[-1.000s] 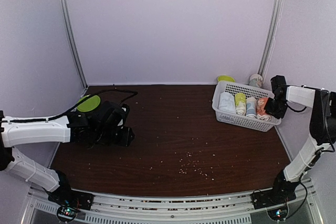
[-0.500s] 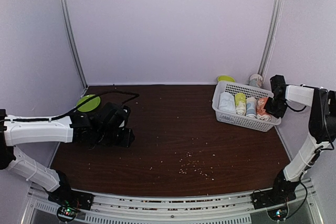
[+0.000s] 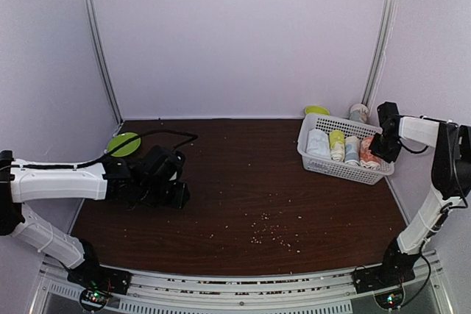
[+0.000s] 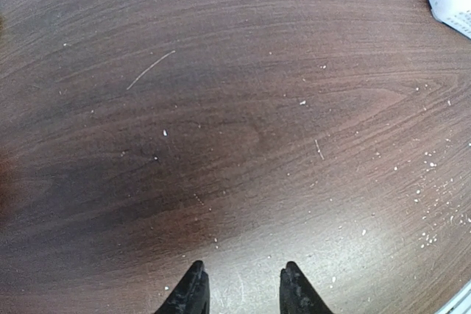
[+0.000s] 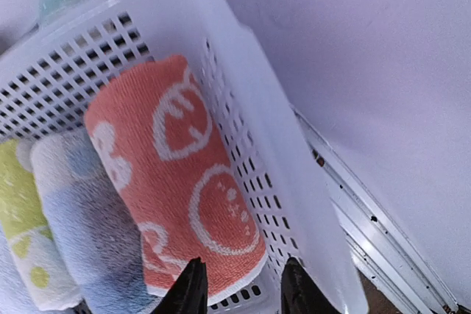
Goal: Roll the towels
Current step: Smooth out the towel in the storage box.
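Tabletop (image 3: 243, 182) carries a white basket (image 3: 335, 170) at far right. Inside it, the orange towel (image 5: 176, 204) and blue towel (image 5: 88, 218) lie rolled, side by side. Right hand (image 5: 241, 273) hovers over the orange roll, fingers apart, gripping nothing. Left hand (image 4: 239, 277) is parted and empty over bare wood. Assessment: rolling appears complete. The next move calls for lifting clear of the rim.

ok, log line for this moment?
left jaws: open, empty, over table | right jaws: open, over orange towel in basket | blue towel beside it
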You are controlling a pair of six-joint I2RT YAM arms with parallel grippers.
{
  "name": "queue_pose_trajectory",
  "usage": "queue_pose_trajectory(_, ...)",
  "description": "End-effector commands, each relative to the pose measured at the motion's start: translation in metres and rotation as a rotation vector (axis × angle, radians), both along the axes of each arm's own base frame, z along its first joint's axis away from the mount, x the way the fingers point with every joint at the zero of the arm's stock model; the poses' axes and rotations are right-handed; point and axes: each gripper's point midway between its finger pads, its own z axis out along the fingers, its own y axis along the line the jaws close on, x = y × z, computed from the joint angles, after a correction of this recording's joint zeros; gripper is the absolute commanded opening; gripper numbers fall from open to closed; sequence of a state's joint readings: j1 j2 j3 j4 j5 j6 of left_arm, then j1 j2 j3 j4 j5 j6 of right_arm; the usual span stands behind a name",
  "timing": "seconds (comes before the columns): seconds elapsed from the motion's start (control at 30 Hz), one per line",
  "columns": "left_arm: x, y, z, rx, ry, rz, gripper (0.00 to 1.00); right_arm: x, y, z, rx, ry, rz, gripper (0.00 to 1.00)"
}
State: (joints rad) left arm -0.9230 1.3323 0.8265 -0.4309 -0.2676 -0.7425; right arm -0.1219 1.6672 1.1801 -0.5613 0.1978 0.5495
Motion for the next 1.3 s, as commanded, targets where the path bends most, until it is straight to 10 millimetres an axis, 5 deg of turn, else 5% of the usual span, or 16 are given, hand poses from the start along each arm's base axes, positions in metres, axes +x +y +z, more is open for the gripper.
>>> queue_pose_trajectory(0.0, 0.004, -0.007, 0.003, -0.008, -0.006, -0.007, 0.34, 0.023, -0.018, 0.064, -0.091, -0.118, -0.05, 0.36)
queue_pose_trajectory(0.33, 0.007, -0.009, -0.002, 0.026, 0.001, -0.013, 0.34, 0.055, -0.028, 0.04, -0.055, -0.017, -0.06, 0.38)
queue_pose_trajectory(1.0, 0.011, -0.012, -0.006, 0.054, 0.01, -0.013, 0.34, 0.085, -0.006, -0.018, 0.1, 0.045, -0.001, 0.37)
queue_pose_trajectory(1.13, 0.01, -0.011, -0.008, 0.052, 0.018, -0.008, 0.34, 0.088, -0.004, -0.019, 0.117, 0.049, 0.002, 0.38)
queue_pose_trajectory(1.27, 0.01, -0.011, -0.006, 0.047, 0.015, -0.007, 0.34, 0.09, -0.004, 0.006, 0.111, -0.016, -0.004, 0.4)
